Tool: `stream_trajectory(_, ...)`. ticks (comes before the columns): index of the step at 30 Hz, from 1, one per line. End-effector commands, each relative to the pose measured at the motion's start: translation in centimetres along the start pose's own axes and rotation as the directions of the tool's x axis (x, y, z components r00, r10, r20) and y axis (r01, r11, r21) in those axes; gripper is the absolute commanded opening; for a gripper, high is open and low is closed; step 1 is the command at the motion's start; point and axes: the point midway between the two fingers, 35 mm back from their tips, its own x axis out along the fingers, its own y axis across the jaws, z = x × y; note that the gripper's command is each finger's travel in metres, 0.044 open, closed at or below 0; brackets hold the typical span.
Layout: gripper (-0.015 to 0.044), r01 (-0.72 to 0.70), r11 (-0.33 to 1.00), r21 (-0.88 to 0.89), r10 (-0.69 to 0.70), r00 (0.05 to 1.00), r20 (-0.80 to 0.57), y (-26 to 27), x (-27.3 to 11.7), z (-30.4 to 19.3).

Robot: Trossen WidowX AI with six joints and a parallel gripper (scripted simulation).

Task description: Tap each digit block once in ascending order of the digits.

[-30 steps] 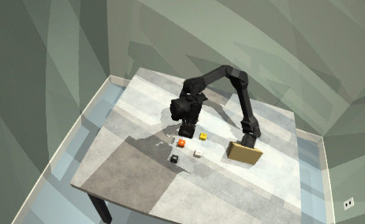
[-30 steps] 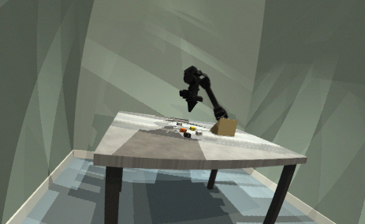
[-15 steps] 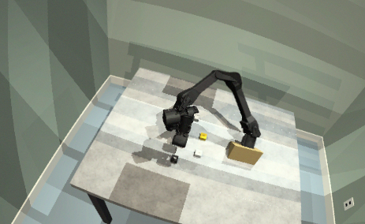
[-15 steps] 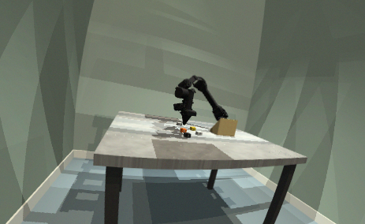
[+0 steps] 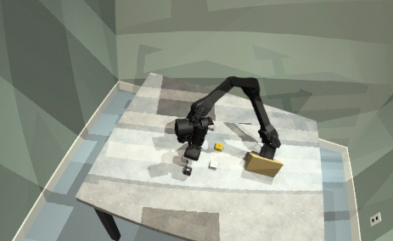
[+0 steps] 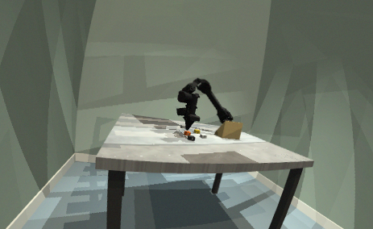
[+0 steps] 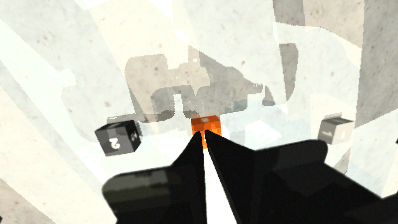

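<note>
My gripper (image 6: 188, 128) (image 7: 202, 134) is shut and empty, pointing down. Its tips are just above the orange block (image 6: 187, 133) (image 7: 205, 123) and overlap its front face in the wrist view, hiding its digit; contact cannot be told. The arm hides the orange block in the top view. A black block (image 5: 188, 170) (image 6: 191, 138) (image 7: 117, 138) shows a 2, left of the tips in the wrist view. A white block (image 5: 212, 165) (image 6: 203, 136) (image 7: 336, 130) is at the right there, its thin digit unclear. A yellow block (image 5: 218, 147) (image 6: 196, 131) has no readable digit.
A tan wedge-shaped box (image 5: 263, 165) (image 6: 230, 131) stands by the arm's base, to the right of the blocks in the top and exterior views. The blocks lie near one another on the patterned table (image 5: 258, 212) (image 6: 144, 152). Shadows of the arm fall around them.
</note>
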Motion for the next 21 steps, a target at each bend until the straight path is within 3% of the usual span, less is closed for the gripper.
stream_trajectory(1,0.0020,0.008,1.000,-0.012,-0.008,1.000,-0.009,-0.1,1.0,-0.3)
stream_trajectory(12,0.0020,0.009,1.000,-0.012,-0.009,1.000,-0.009,-0.1,1.5,-0.4)
stream_trajectory(15,0.0020,0.007,1.000,-0.011,-0.007,1.000,-0.009,0.0,-1.1,-0.3)
stream_trajectory(19,0.0020,0.008,1.000,-0.012,-0.008,1.000,-0.010,0.0,-1.5,-0.3)
stream_trajectory(21,0.0072,0.001,1.000,-0.014,-0.001,1.000,-0.008,1.0,-2.1,-0.6)
